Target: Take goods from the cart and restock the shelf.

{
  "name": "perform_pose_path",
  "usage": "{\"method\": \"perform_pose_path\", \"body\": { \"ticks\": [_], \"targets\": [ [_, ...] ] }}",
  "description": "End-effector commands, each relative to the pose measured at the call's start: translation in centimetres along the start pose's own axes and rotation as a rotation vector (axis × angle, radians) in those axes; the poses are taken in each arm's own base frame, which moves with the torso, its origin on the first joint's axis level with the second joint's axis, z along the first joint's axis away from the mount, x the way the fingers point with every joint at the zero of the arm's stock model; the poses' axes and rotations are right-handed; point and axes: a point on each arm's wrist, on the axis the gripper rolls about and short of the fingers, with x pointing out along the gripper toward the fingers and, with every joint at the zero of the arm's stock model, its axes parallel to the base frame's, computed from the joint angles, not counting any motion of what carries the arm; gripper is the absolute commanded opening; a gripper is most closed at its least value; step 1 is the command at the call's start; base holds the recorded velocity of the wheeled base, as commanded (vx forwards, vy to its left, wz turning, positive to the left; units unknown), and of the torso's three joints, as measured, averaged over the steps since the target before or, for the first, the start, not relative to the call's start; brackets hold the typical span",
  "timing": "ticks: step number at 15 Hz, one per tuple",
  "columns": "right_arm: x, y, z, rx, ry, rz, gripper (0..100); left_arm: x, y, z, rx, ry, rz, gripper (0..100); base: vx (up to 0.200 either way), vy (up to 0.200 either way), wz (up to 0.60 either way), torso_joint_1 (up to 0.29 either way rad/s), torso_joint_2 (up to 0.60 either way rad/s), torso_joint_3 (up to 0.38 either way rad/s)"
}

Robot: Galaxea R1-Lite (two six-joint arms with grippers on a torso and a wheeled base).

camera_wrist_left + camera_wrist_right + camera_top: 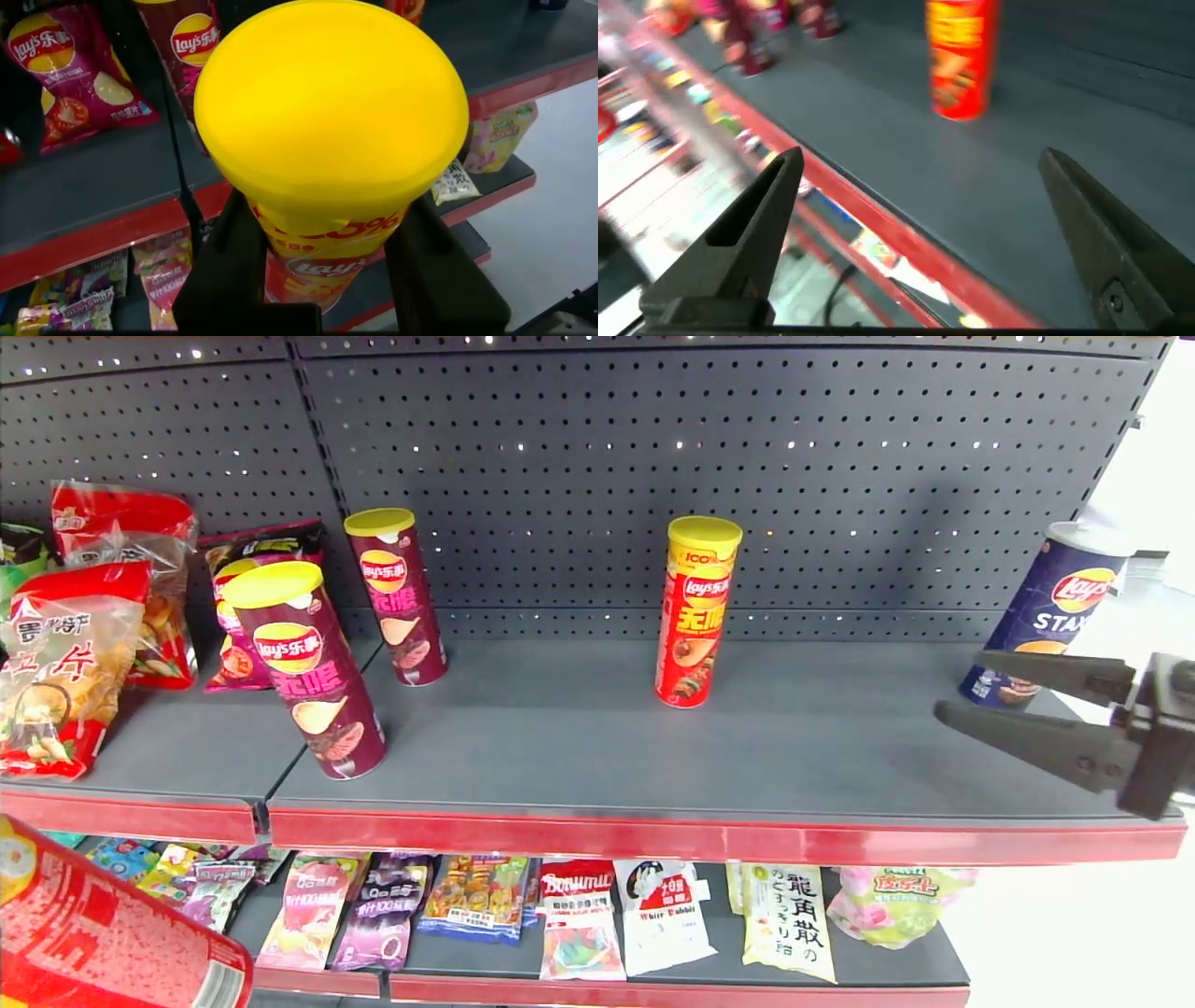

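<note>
Lifting red yellow-lidded chip tube [93, 933], clamped in left claw [327, 280] low at front-left, onto grey metal shelf [560, 747]: land upright beside standing red tube [695, 611], probably clear of wide-open right claw [960, 684].

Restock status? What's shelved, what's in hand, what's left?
Not done yet: two maroon cans, a red can and a blue can stand on the shelf. In hand: left gripper shut on a yellow-lidded can. Right gripper open, empty. Left: set that can on the shelf.
</note>
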Motion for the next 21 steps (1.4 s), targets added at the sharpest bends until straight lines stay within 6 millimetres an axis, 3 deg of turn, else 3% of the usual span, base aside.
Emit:
{"method": "perform_pose_path", "body": {
  "ticks": [1, 4, 8, 16, 21],
  "targets": [
    [7.1, -3.5, -0.9, 0.034, 0.077, 0.146, 100, 0.3, 0.1, 0.2, -0.003, 0.011, -0.002, 0, 0.0, 0.0, 0.0, 0.0, 0.0, 0.0],
    [11.3, -5.3, -1.6, -0.011, 0.063, 0.181, 100, 0.2, 0.1, 0.4, 0.001, 0.001, 0.001, 0, 0.0, 0.0, 0.0, 0.0, 0.0, 0.0],
    [15.2, -7.1, -2.5, -0.034, 0.044, 0.222, 100, 0.2, 0.1, 0.6, 0.008, -0.003, 0.003, 0, 0.0, 0.0, 0.0, 0.0, 0.0, 0.0],
    [20.7, -10.4, -2.1, -0.077, -0.02, 0.262, 100, 0.4, 0.2, 0.8, 0.03, -0.001, -0.001, 0, 0.0, 0.0, 0.0, 0.0, 0.0, 0.0],
    [22.1, -11.6, -2.1, -0.087, -0.037, 0.269, 100, 0.4, 0.2, 0.7, 0.029, 0.004, -0.001, 0, 0.0, 0.0, 0.0, 0.0, 0.0, 0.0]
  ]
}}
